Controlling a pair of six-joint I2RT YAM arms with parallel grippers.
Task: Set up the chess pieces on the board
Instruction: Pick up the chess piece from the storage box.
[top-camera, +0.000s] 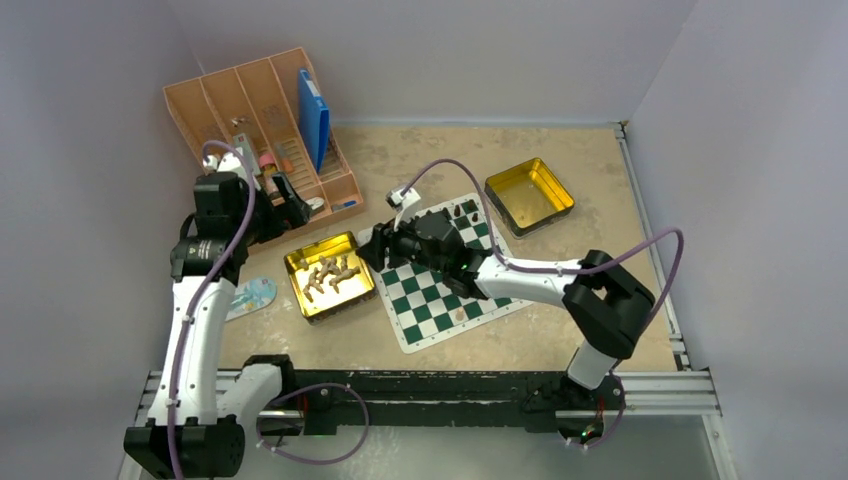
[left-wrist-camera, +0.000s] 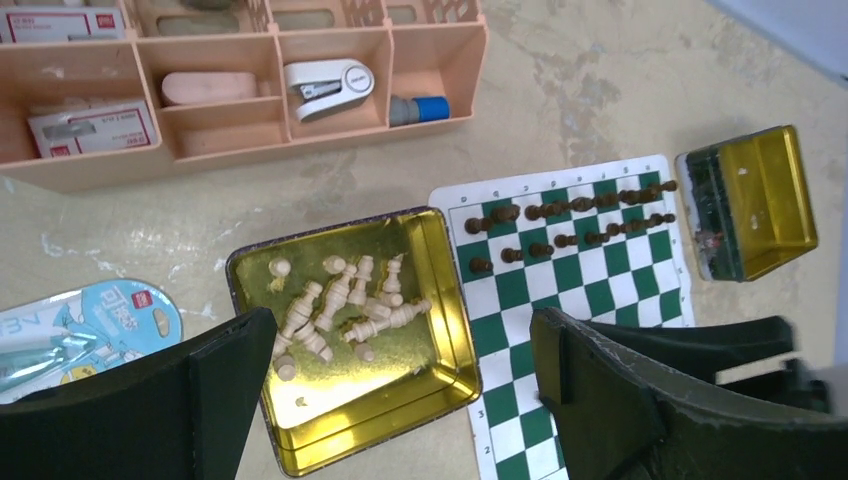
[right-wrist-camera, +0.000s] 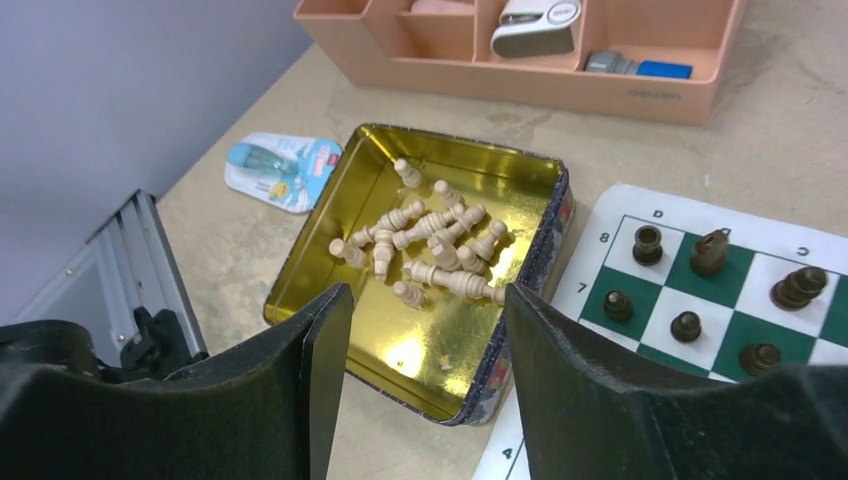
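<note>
Several light tan chess pieces (top-camera: 328, 274) (left-wrist-camera: 340, 305) (right-wrist-camera: 430, 240) lie toppled in a gold tin (top-camera: 300, 262) (left-wrist-camera: 420, 395) (right-wrist-camera: 310, 270) left of the green-and-white board (top-camera: 432, 300) (left-wrist-camera: 590, 290) (right-wrist-camera: 790, 340). One light piece (top-camera: 460, 313) stands near the board's front edge. Dark pieces (top-camera: 465, 212) (left-wrist-camera: 570, 225) (right-wrist-camera: 690, 290) fill the far rows. My right gripper (top-camera: 372, 245) (right-wrist-camera: 428, 300) hovers open above the tin's board-side corner, nothing between its fingers. High over the tin's far side, beside the organiser, my left gripper (top-camera: 288, 212) (left-wrist-camera: 402, 345) is wide open and empty.
A peach desk organiser (top-camera: 260, 130) (left-wrist-camera: 240, 120) (right-wrist-camera: 640, 90) with a stapler and a blue case stands at the back left. An empty gold tin (top-camera: 528, 195) (left-wrist-camera: 760, 200) sits beyond the board's far right corner. A blue packet (top-camera: 250, 295) (left-wrist-camera: 90, 325) (right-wrist-camera: 280, 165) lies left of the piece tin.
</note>
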